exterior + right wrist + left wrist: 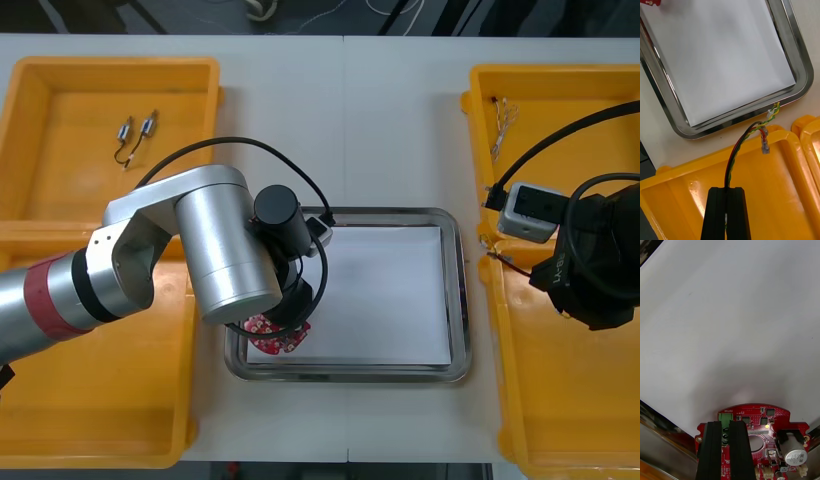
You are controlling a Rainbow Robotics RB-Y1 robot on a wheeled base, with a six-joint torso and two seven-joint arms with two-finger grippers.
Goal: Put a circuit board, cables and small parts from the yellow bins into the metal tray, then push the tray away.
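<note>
A round red circuit board (763,425) is held by its green connector in my left gripper (726,429), which is shut on it. The board (272,337) hangs at the near left corner of the metal tray (459,300), over the edge of its white inside (730,315). I cannot tell whether it touches the tray. My right gripper (726,191) is shut on a red and yellow cable (738,150) twisted with dark strands. It holds the cable over the near right yellow bin (782,195), and the cable's plug ends (772,111) reach the tray's rim (662,97).
Two small metal parts (137,136) lie in the far left bin (60,100). A thin cable (500,122) lies in the far right bin (570,90). The near left bin (100,400) lies under my left arm. The tray's white middle (390,290) is bare.
</note>
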